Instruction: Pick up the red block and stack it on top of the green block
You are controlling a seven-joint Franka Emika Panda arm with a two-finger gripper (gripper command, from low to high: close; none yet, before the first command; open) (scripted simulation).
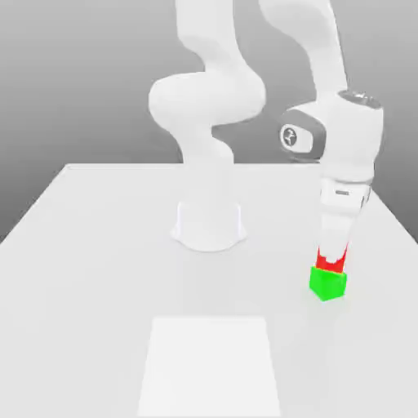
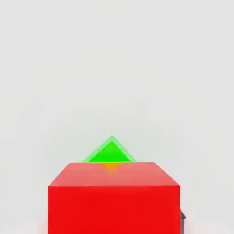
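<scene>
In the exterior view the green block [image 1: 328, 283] lies on the white table at the right. The red block [image 1: 330, 265] is directly above it, held between the fingers of my gripper [image 1: 332, 255], which points straight down and is shut on it. I cannot tell whether the red block touches the green one or hangs just over it. Seen from the hand, the red block [image 2: 114, 196] is large and close, and a corner of the green block [image 2: 109, 151] pokes out from behind it.
The arm's round white base [image 1: 209, 224] stands at the middle of the table [image 1: 98, 269]. A paler rectangular patch [image 1: 210, 363] marks the tabletop toward the front. The table's right edge runs well to the right of the blocks.
</scene>
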